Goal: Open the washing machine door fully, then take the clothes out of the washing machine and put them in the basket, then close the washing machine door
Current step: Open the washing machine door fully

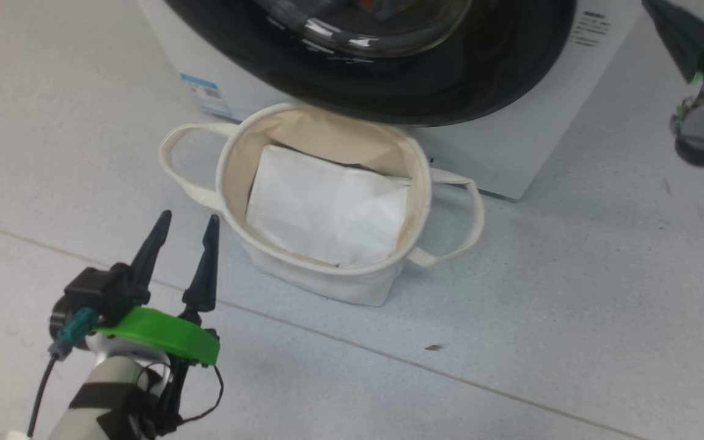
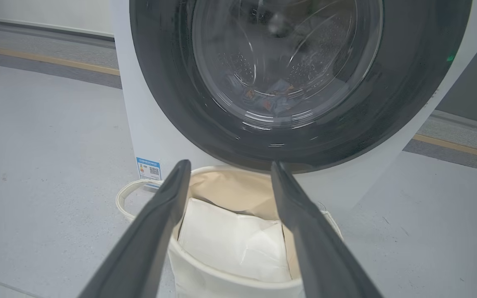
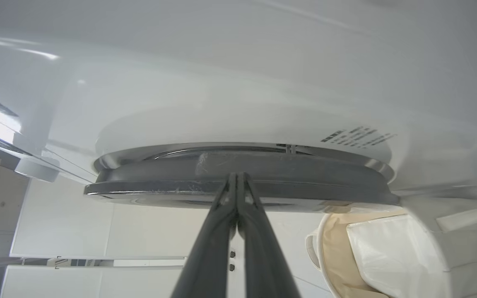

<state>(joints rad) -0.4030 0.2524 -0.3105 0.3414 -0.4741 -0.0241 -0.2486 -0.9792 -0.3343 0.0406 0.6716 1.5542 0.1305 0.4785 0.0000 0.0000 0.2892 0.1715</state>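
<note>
Left gripper [image 1: 188,219] hangs spread wide and empty beside the basket [image 1: 327,284]. Just behind the basket is the washing machine door [image 1: 450,91], clothes [image 2: 278,95] visible through its glass. Right gripper [image 3: 237,177] is pinched together, tips short of the door's rim.

**Basket at the washer's foot, a sheet inside**

The basket [image 1: 327,282] stands on the grey floor [image 1: 511,318] just before the washing machine [image 1: 511,153], its far rim below the glossy black washing machine door [image 1: 450,85]. A white folded sheet [image 1: 327,208] lies inside. At the lower left the left gripper [image 1: 189,217] hangs with fingers parted and empty. At the upper right edge, the right gripper [image 1: 654,12] has its fingers pressed together.
</note>
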